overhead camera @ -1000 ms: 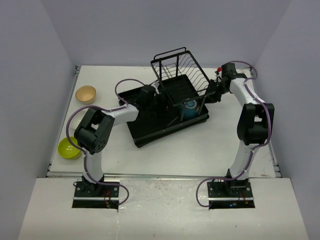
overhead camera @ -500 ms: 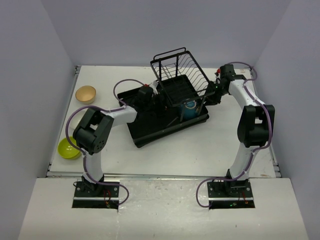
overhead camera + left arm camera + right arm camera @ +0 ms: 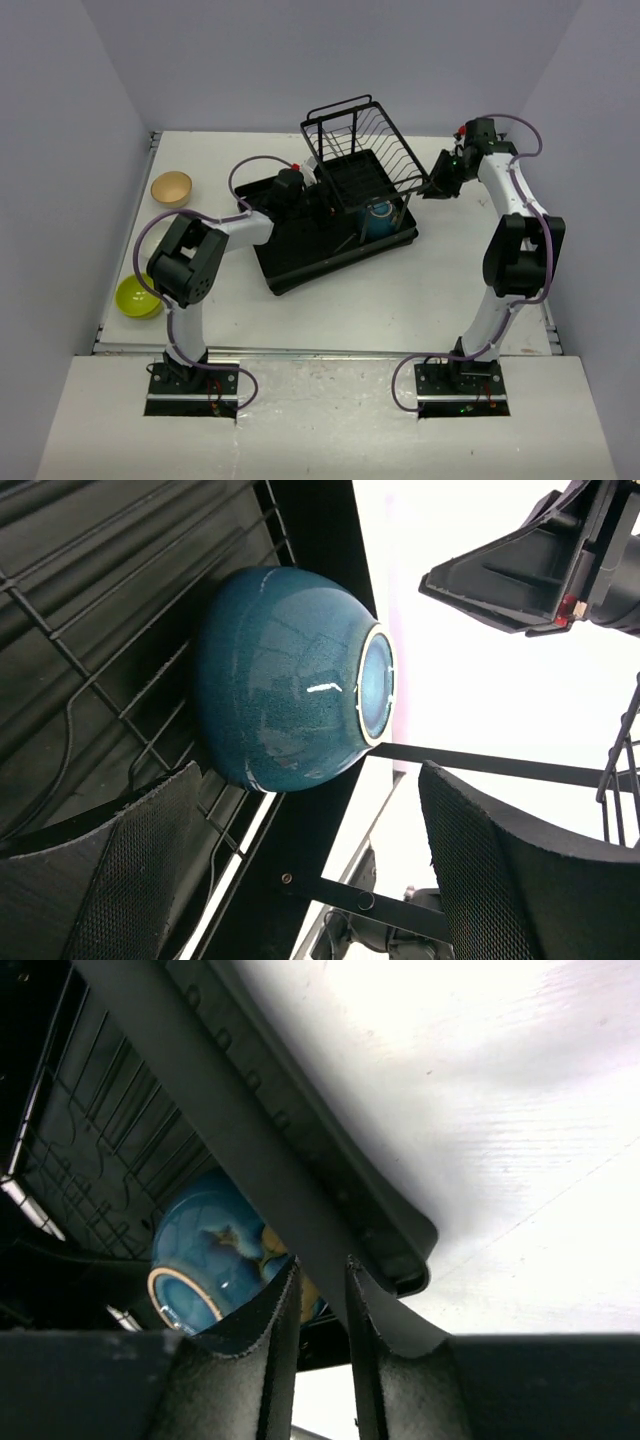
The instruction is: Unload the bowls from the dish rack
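White counter (image 3: 480, 690) as backdrop past the edge of the dish rack (image 3: 100, 600); left wrist view. Item in hand: dark blue bowl (image 3: 285, 675), on its side on the black ribs, straight ahead of the left claw (image 3: 308, 790), foot ring (image 3: 375, 685) turned to the claw's right, mouth turned away and unseen. Left claw spread wide and empty, pads (image 3: 130, 880) short of the bowl. Judged step: reach and grasp. Advised: advance to bring one pad either side of the round belly, close squarely, lift clear of the ribs before swinging out. Glazed curved wall, probably slippery; no off-centre pinch. In the way: black bar (image 3: 490, 765) crossing ahead, to the claw's right; right claw (image 3: 445, 578) hovering farther ahead and right, over the counter.

Right wrist view. Right claw nearly together, slim gap between the fingers; rack rim (image 3: 300, 1160) in line with that gap, so clamped on it or merely near it: cannot tell. Same blue bowl beyond the rim, ahead and left of this claw; tan patch (image 3: 268, 1245) beside it, too little shown to name.

Top view. Lilac walls (image 3: 330, 60) on three sides. Rack mid-counter, wire basket frame (image 3: 360, 140) raised at its far end, just beside the blue bowl and between the two claws. Cream bowl, white bowl and lime bowl (image 3: 137, 297) out on the counter, well behind the left claw, apart from each other. Judged progress: three out, one seen inside, the rest not visible. Advised: mind the frame on the lift, withdraw backward toward the unloaded three, hold the right claw off that path.
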You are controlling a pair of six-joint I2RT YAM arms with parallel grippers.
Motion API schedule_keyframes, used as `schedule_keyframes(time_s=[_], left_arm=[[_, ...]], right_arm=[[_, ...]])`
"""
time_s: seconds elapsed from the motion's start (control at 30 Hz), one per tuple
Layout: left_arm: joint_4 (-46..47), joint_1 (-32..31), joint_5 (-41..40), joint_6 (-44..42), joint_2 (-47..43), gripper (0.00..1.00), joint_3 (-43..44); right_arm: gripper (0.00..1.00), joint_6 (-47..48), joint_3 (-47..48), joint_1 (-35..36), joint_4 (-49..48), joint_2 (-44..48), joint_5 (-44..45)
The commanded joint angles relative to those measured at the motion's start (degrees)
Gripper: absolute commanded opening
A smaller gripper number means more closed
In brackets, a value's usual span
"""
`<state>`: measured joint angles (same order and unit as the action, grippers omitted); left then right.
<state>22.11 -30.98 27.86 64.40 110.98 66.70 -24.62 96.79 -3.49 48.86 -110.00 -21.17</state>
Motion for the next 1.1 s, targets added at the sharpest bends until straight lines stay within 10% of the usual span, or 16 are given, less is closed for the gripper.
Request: schedule_keyframes(time_s=[0.0,1.07], left_arm=[[4.17,0.13,2.55,1.43,1.34,0.89,1.51],[-9.62,-0.04,-0.61,-3.49,4.25,0.89,5.19]], right_arm=[[0.22,-0.87,-1.16,0.85,0.27,4.09,-3.52],[0.21,-2.89,-2.31,6.91,-0.52,3.03,-4.94]])
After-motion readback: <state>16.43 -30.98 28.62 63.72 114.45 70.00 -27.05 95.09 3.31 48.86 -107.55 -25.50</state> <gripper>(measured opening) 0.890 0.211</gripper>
